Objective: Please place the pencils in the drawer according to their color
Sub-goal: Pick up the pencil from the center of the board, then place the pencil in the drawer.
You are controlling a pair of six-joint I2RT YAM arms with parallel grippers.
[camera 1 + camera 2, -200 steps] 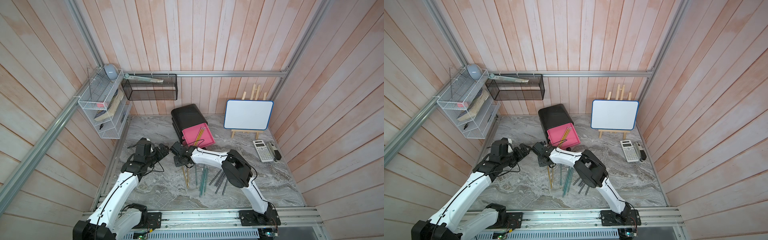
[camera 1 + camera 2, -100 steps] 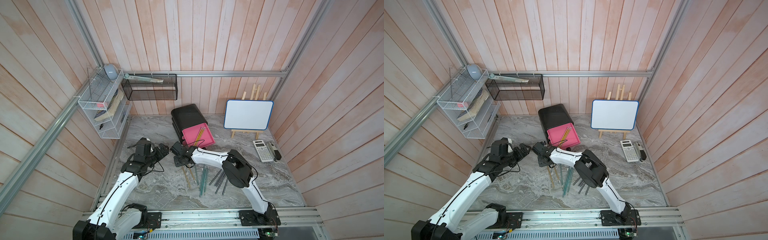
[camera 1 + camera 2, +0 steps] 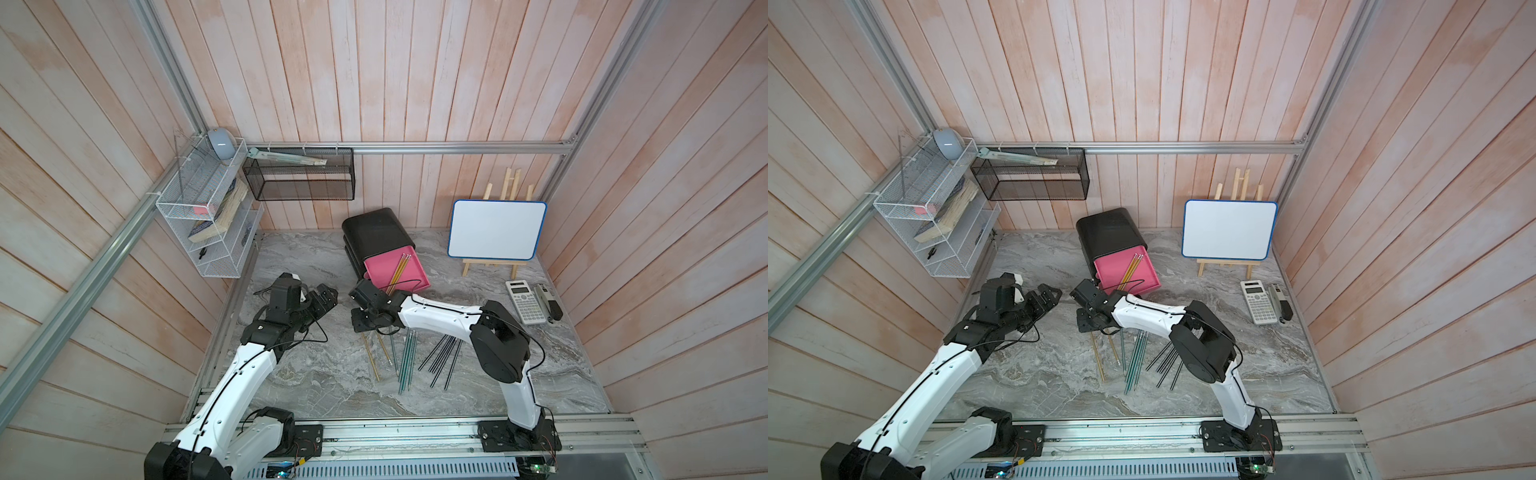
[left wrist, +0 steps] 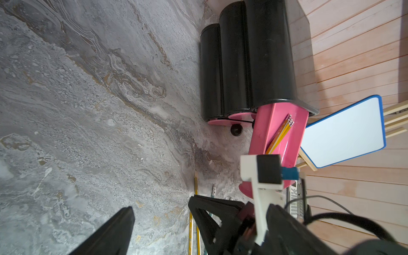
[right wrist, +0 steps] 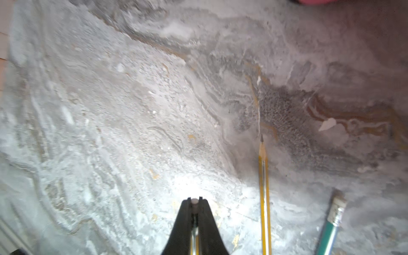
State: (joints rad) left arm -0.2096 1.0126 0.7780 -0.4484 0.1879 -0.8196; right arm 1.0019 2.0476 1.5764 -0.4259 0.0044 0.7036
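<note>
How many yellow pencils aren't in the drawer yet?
2. One yellow pencil is clamped by its eraser end in the right pincer; the other pencil lies on the table beside it. The right arm may hide more.

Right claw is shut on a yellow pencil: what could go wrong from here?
The right claw pinches the yellow pencil right at its eraser end, so it may swing or slip when lifted.
A second yellow pencil lies close beside and could get knocked.
</note>
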